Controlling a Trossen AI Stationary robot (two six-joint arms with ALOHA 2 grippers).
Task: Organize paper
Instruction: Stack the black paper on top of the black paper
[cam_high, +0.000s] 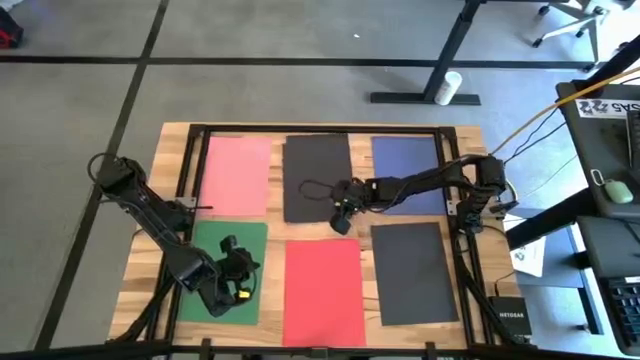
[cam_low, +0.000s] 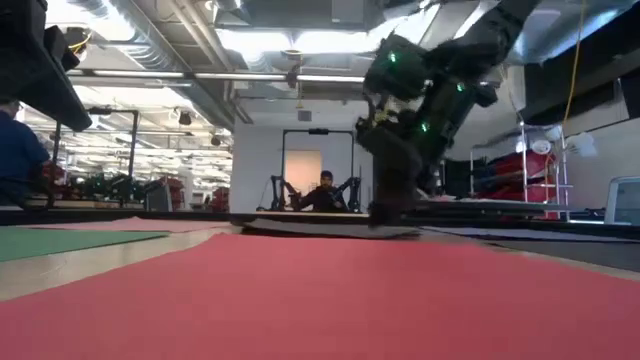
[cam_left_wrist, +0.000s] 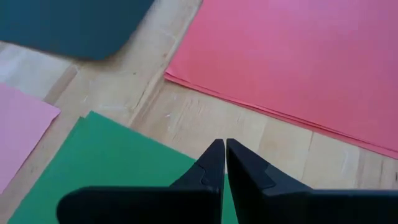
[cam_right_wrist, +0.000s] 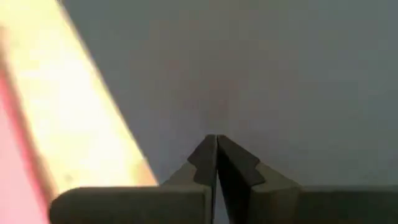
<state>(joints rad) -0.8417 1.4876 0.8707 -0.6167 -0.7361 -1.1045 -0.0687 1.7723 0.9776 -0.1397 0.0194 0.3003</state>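
Six sheets of paper lie flat on the wooden table: pink (cam_high: 237, 175), dark grey (cam_high: 316, 170) and navy blue (cam_high: 405, 165) along the far side, green (cam_high: 222, 262), red (cam_high: 322, 290) and a second dark grey one (cam_high: 410, 272) along the near side. My right gripper (cam_high: 341, 222) is shut, its tips down at the far dark grey sheet's near right corner (cam_low: 385, 222). My left gripper (cam_high: 240, 278) is shut and hangs over the green sheet (cam_left_wrist: 106, 162), near that sheet's right edge. My right gripper's shut fingertips (cam_right_wrist: 216, 144) rest on the top of the far dark grey sheet (cam_right_wrist: 261, 74), close to its near edge. The fingers slant down from the table's right side. The sheet lies on the table; its near edge (cam_low: 300, 226) looks slightly raised.
A dark frame (cam_high: 190, 130) runs around the table top. Bare wood strips (cam_high: 275, 230) show between the sheets. Beyond the table's right edge stand a desk with a mouse (cam_high: 612, 190) and a small box (cam_high: 508, 312). A person sits far back in the room (cam_low: 325, 190).
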